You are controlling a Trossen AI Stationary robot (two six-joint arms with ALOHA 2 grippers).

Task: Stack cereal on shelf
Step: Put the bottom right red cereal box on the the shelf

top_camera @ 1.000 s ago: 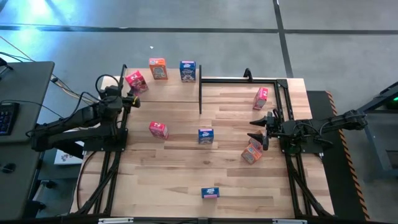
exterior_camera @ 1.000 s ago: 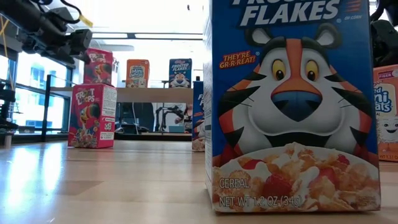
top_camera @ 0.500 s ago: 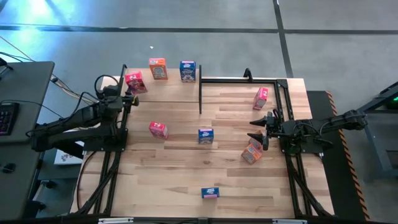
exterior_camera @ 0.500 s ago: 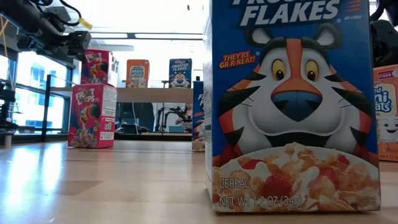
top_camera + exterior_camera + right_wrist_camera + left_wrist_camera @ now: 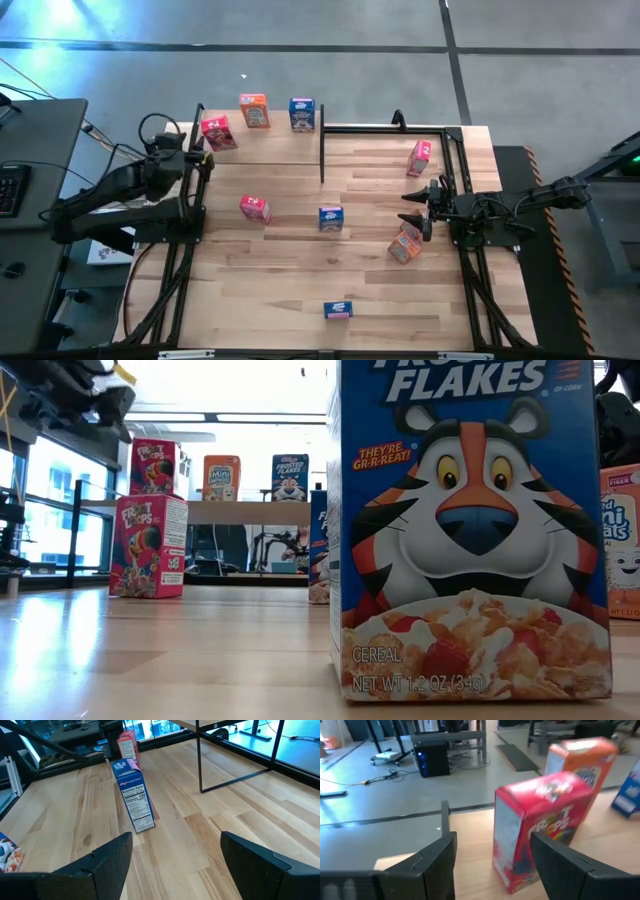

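At the bench's [image 5: 300,290] far-left corner we find the left hand [image 5: 197,158] open, empty, just beside a pink-red cereal box [image 5: 218,131] on the shelf [image 5: 270,143], next to an orange box [image 5: 254,110] and a blue box [image 5: 302,113]. We judge placing done; next, fetch the bench pink box [image 5: 254,207]. Far right, the right hand [image 5: 412,209] waits open.

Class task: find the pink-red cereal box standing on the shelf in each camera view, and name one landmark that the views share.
High view: pink-red box, upper left, on the shelf.
Low view: upper left, above another pink-red box.
Left wrist view: centre, just ahead of the open left gripper.
Right wrist view: not visible.
Shared landmark: the orange box beside it.
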